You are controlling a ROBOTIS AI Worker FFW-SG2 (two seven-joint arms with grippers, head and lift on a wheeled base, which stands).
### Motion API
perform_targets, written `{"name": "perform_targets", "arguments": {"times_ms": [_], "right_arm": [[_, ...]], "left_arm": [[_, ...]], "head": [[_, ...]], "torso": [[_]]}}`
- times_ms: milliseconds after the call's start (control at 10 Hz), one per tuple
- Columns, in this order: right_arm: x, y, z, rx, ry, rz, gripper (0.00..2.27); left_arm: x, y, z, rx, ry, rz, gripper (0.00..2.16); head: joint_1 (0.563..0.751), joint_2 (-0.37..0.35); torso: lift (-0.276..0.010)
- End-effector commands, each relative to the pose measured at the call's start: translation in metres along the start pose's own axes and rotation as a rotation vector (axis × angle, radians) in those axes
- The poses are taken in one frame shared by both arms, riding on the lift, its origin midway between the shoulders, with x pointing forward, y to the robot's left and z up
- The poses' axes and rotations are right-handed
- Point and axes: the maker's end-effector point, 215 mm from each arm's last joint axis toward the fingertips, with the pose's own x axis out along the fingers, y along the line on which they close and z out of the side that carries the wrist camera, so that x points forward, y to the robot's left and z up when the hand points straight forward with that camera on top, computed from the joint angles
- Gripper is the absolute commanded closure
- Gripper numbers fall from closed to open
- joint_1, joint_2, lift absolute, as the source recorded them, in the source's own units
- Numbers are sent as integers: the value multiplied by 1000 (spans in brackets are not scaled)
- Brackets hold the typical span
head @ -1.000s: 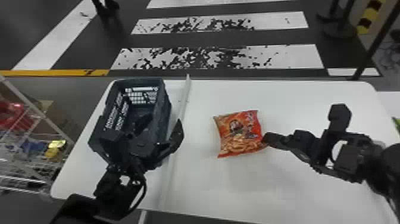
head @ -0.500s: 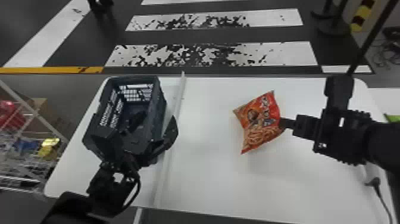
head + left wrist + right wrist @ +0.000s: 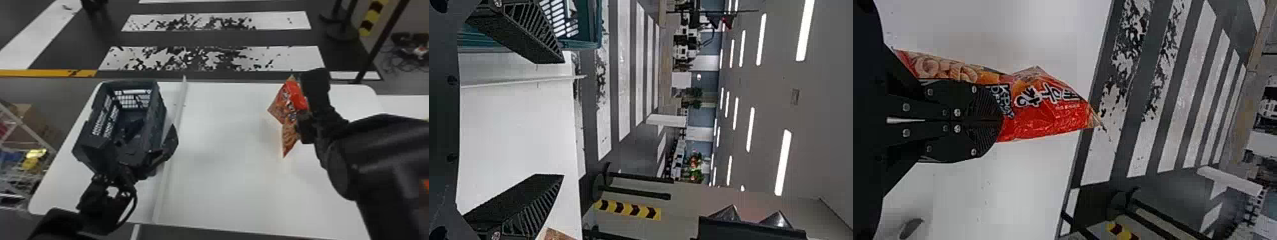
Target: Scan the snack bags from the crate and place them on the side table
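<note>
The right claw (image 3: 1002,120) was pressed together on the snack bag (image 3: 1045,105), which hung tilted over the right part of the worktop (image 3: 223,166). If that grip was shallow, the bag's loose ends could have swung it round and worked it free, or a corner might have caught the surface. The left claw (image 3: 562,120), spread wide by the crate (image 3: 157,111), could have nudged it if swung carelessly.

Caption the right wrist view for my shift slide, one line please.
Right pincer shut on the red snack bag over the white table, striped floor beyond.
</note>
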Motion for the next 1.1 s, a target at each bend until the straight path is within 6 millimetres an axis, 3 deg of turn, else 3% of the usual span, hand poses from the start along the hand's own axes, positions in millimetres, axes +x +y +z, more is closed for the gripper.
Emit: {"name": "perform_targets", "arguments": {"times_ms": [0,300,500,600,700,800,900,1000], "right_arm": [[-4,0,-1,-225,-31,-148,2250],[2,9,-32,-563,-28,-300,2250],[1,29,-54,-681,-26,-305,2246],[1,46,-66,-708,-37,-263,2125],[-1,62,-81,-727,-27,-212,1740],[-3,77,-91,-729,-32,-167,1180],[-7,88,-100,-719,-29,-128,404],[-12,94,-104,-696,-24,-96,60]], "left_arm": [[0,0,-1,-3,1,2,56],[-1,3,-4,-7,2,5,60],[-1,3,-5,-9,4,6,60],[-1,3,-4,-8,1,6,60],[-1,3,-3,-8,-3,6,60],[-1,3,-3,-10,-3,9,60],[-1,4,-1,-10,-7,13,60],[-1,4,0,-10,-10,18,60]], "head": [[695,76],[695,77],[695,81],[695,88],[695,102],[695,119],[695,129],[695,145]], "torso": [[-50],[-50],[-50],[-50],[-50],[-50],[-50],[-50]]}}
